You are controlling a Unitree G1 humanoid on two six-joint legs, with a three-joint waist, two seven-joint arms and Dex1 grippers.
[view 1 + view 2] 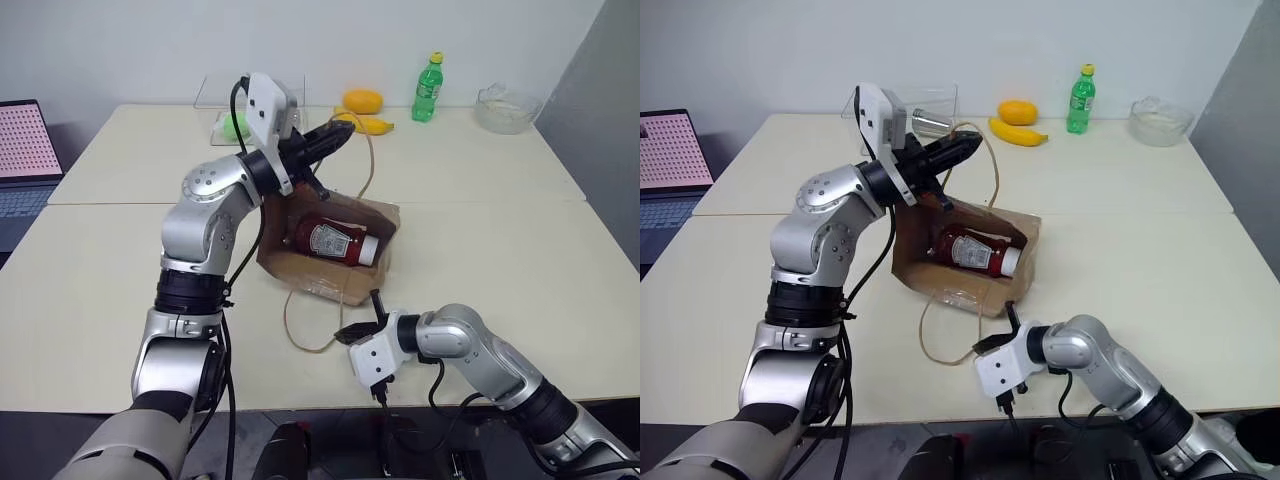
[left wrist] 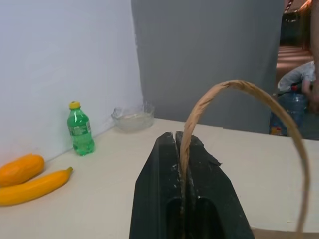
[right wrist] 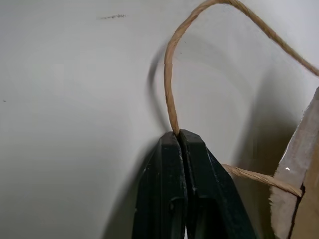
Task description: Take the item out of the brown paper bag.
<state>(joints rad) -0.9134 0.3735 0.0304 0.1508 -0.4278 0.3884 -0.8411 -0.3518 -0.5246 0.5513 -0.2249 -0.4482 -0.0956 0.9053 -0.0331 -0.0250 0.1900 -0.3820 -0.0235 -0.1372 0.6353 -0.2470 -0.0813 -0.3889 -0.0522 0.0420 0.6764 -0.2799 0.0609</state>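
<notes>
— Nearest us, our right end effector [image 1: 358, 331] sits by the table's [image 1: 520, 250] near edge, fingers pressed together on the bag's [image 1: 345, 285] near handle [image 1: 292, 325]. What could fail?

— Our left end effector [image 1: 335, 138], raised, pinches the far handle [image 1: 368, 160]. Those thin loops could tear, or the bag could lift and tip the bottle [image 1: 335, 242] out.

— Where's the bottle?

— Lying inside the open bag mid-table, between our end effectors, below the left one, touching neither.

Green soda bottle [image 1: 428, 88], glass bowl [image 1: 506, 108] near table [image 1: 480, 260] far-right corner; banana [image 1: 366, 123], orange squash [image 1: 362, 100] along far edge; laptop [image 1: 25, 165] off left edge.
</notes>
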